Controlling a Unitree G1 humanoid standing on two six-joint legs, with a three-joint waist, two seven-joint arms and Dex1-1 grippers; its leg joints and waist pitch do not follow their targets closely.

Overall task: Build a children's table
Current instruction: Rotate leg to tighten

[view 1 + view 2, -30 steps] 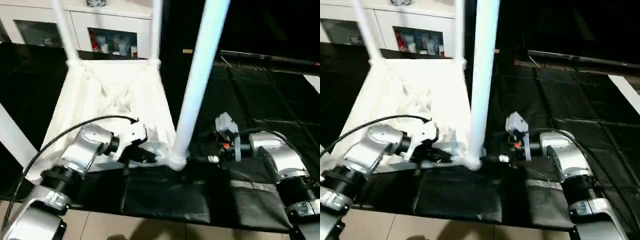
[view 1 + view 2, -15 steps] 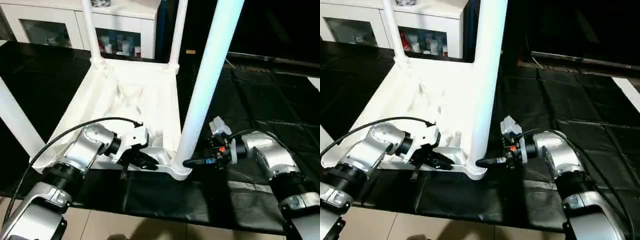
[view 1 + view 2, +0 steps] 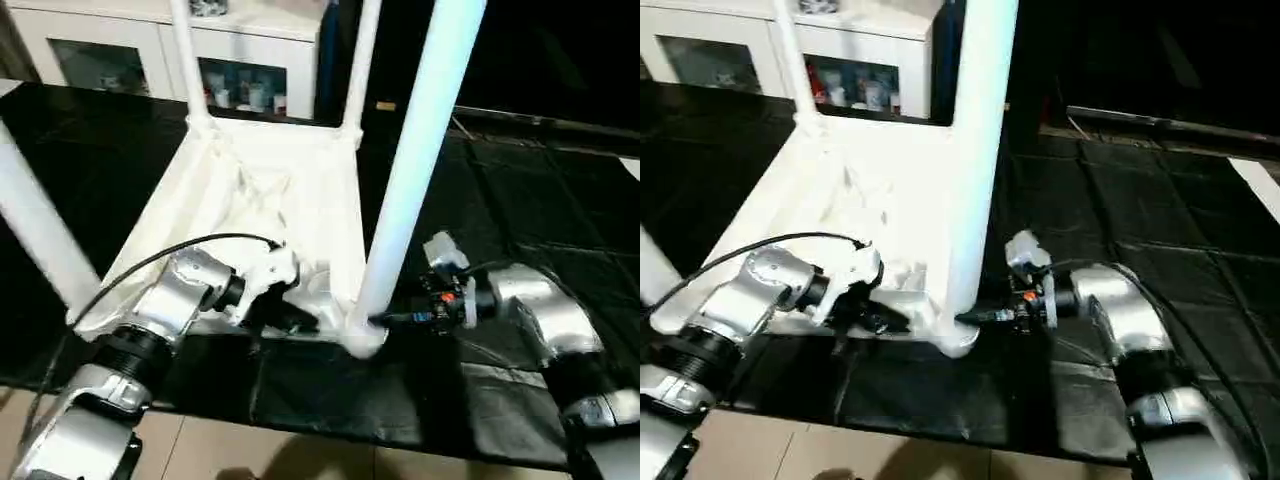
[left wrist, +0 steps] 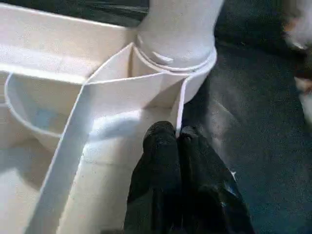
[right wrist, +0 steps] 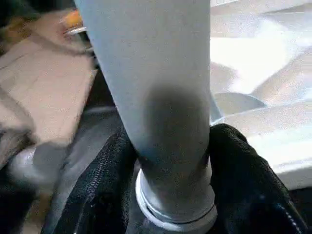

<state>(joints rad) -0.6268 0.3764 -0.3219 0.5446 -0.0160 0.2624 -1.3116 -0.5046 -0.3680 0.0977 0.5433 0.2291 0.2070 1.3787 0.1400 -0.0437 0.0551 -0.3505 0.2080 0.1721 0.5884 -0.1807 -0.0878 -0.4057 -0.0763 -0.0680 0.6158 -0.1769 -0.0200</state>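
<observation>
The children's table [image 3: 270, 215] lies upside down in the middle of the head views, its ribbed underside facing up and its legs standing upward. The near right leg [image 3: 415, 160] rises from the corner socket at lower centre and runs out through the top edge of the frame. Two far legs stand at the upper centre, and another leg [image 3: 35, 225] crosses the left edge.

The right gripper [image 3: 385, 320] reaches in from the right and clasps the base of the near right leg; in the right wrist view its black fingers [image 5: 243, 180] sit on either side of the leg, spread to its width and pressed against it just above the socket collar. The left gripper [image 3: 295, 320] comes from the lower left; in the left wrist view its fingers [image 4: 165, 161] are pinched together on the thin frame wall beside the same corner.

The table's near edge lies close to the front edge of the black mat [image 3: 330, 390], beyond which a strip of pale tiled floor [image 3: 300, 455] fills the bottom of the frame. Open mat stretches to the right of the leg. A white glass-door cabinet [image 3: 150, 60] stands at the upper left, just behind the table's far edge.
</observation>
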